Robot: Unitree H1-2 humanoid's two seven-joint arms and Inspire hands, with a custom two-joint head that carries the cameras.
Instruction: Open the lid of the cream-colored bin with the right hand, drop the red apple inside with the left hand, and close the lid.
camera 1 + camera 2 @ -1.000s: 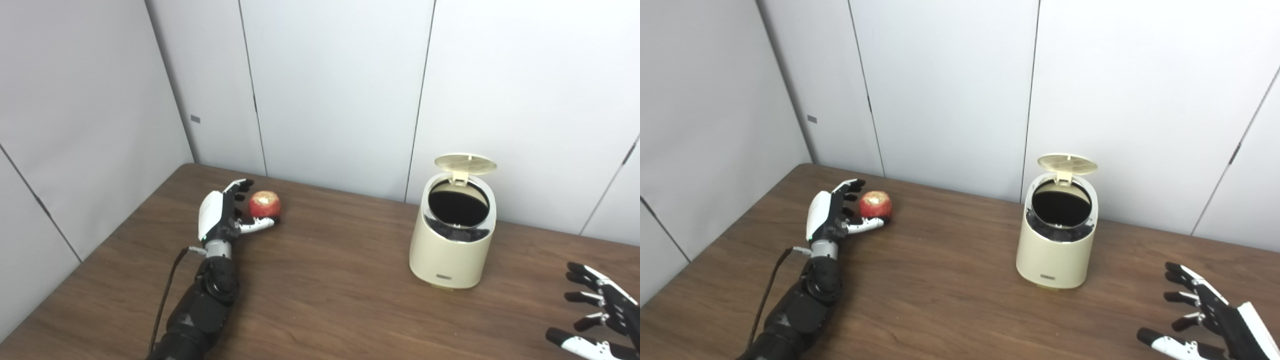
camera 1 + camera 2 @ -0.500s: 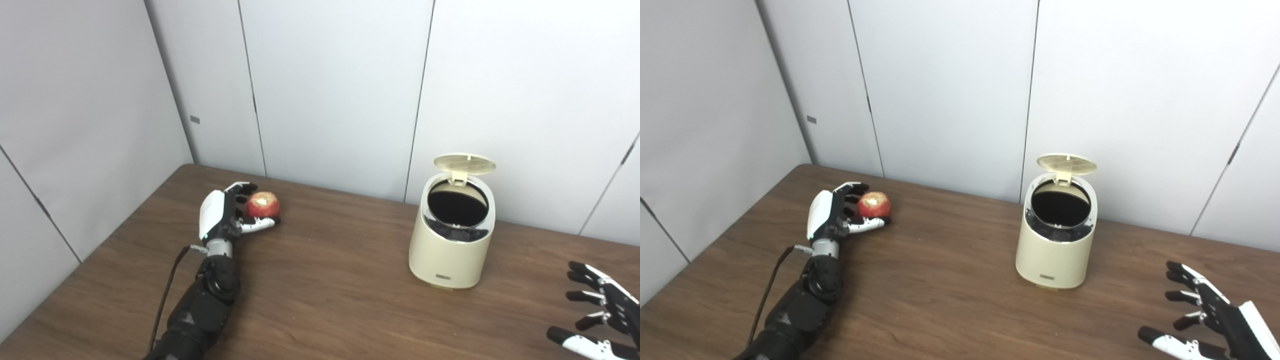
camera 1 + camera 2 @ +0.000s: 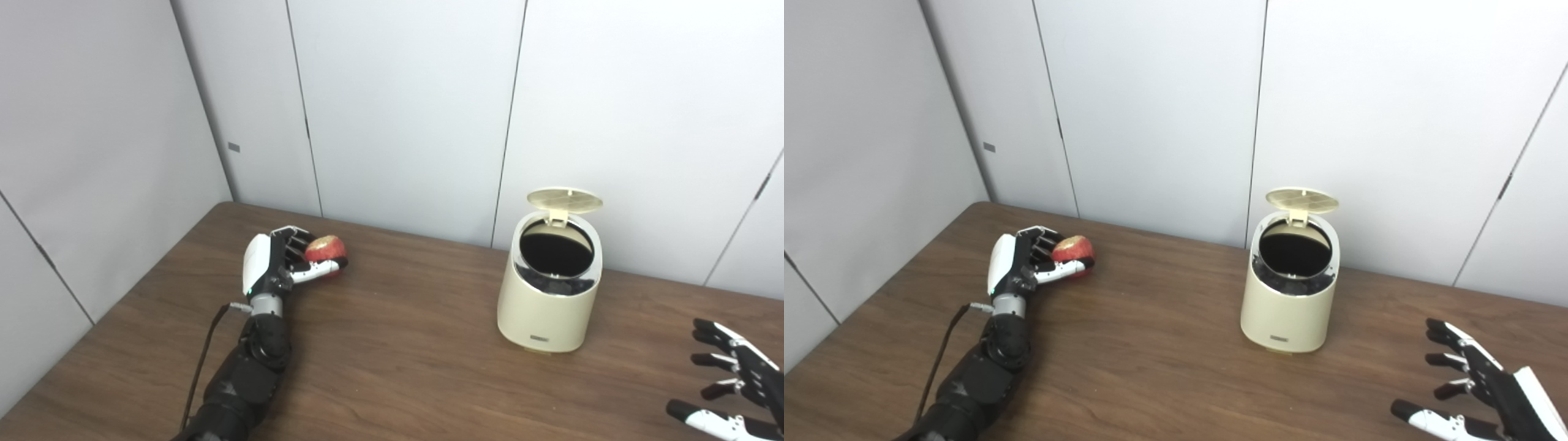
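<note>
The red apple (image 3: 326, 249) sits at the far left of the brown table (image 3: 398, 361), wrapped by my left hand (image 3: 277, 264), whose fingers curl behind its left side and whose thumb crosses its front. The cream-colored bin (image 3: 549, 291) stands right of centre with its round lid (image 3: 564, 199) tipped up at the back, showing the dark inside. My right hand (image 3: 732, 392) hovers open at the lower right corner, fingers spread, well apart from the bin.
Grey wall panels (image 3: 398, 110) run close behind the table's back edge and along its left side. A black cable (image 3: 202, 361) trails beside my left forearm. Bare wood lies between apple and bin.
My left fingers have closed from spread beside the apple to wrapped around it, thumb now across its front. The camera shifted slightly. The right hand and bin stayed put.
</note>
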